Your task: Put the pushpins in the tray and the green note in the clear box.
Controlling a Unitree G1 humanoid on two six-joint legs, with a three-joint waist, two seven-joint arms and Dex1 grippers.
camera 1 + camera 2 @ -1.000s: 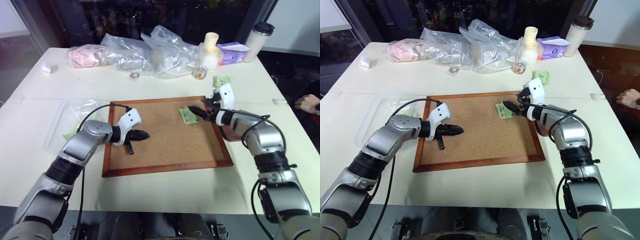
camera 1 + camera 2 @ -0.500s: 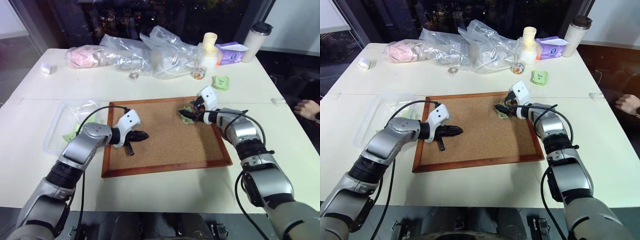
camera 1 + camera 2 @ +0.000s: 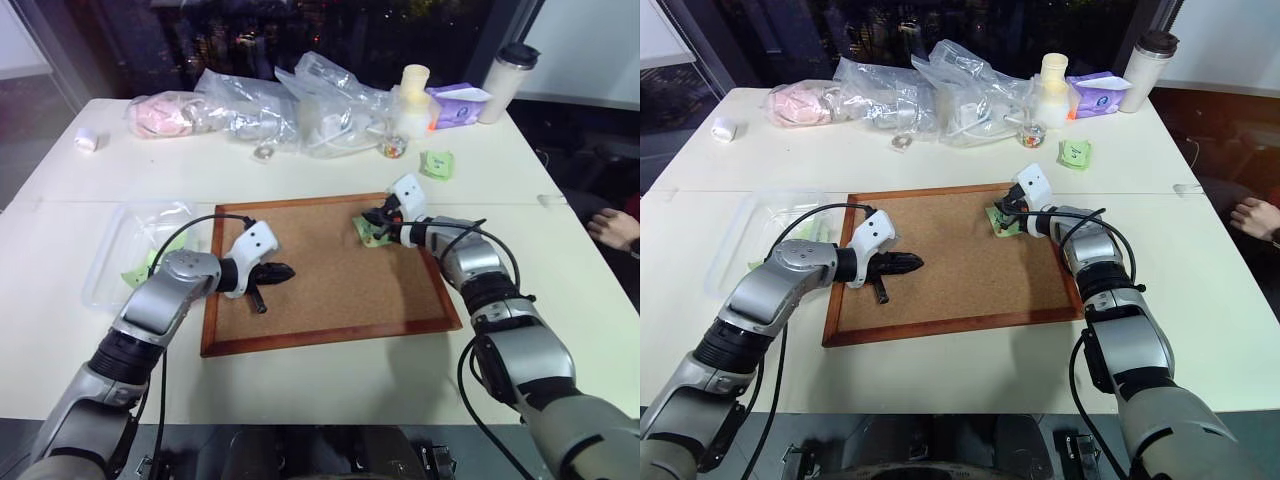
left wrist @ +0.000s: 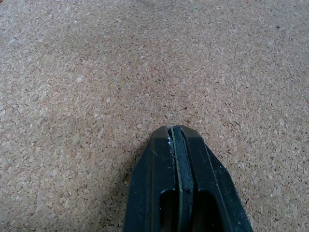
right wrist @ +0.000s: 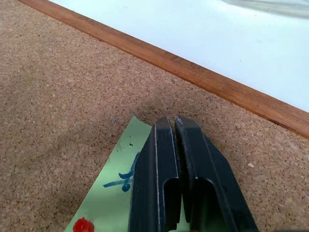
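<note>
My right claw (image 5: 175, 121) covers much of the green note (image 5: 108, 195), so I can't read its blue marks or tell whether the closed tips pinch anything. A red pushpin (image 5: 83, 225) is cut off at the wrist view's edge.

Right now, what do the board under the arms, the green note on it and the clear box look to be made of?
Board: speckled, matte cork in a reddish, slightly glossy frame, probably wood. Green note: thin matte paper, blue pen marks, a red pushpin through it. Clear box: see-through, shiny, likely plastic.
</note>
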